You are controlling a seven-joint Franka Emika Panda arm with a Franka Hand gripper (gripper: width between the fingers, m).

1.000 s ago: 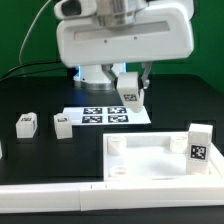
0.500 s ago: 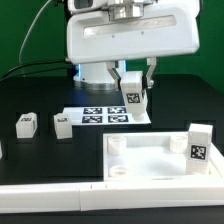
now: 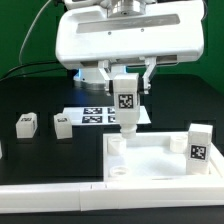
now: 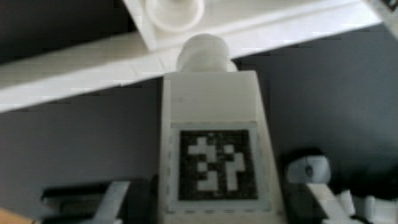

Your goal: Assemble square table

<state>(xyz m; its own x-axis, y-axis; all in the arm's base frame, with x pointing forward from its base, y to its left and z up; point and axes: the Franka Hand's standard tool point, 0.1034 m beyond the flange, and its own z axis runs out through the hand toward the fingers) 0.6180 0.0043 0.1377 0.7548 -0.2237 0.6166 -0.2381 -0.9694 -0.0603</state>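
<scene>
The gripper [image 3: 126, 84] has carried a leg [image 3: 126, 108] away from the marker board [image 3: 95, 116], where it hung a second ago. It has brought the leg forward to the plate [image 3: 160, 158]. Now the leg hangs upright. Its round tip is just above the corner socket [image 3: 118, 145] on the exterior view's left, at the near side. It is not in the hole yet. In the wrist view the tip points at that socket, with a little gap between them. So the carrying looks done. I think the next job is to go down and fit the tip in.

The two fingers [image 4: 315, 185] press on the sides of the leg, so the pincer is closed on it.

There are four legs. One is in the pincer. One standing leg [image 3: 200, 143] is in the plate's corner on the exterior view's right. A loose leg [image 3: 27, 123] and another loose leg [image 3: 62, 125] lie on the table [image 3: 40, 95]. There is one plate, one marker board and one long white rail [image 3: 50, 200]. I can see three empty sockets for sure.
</scene>
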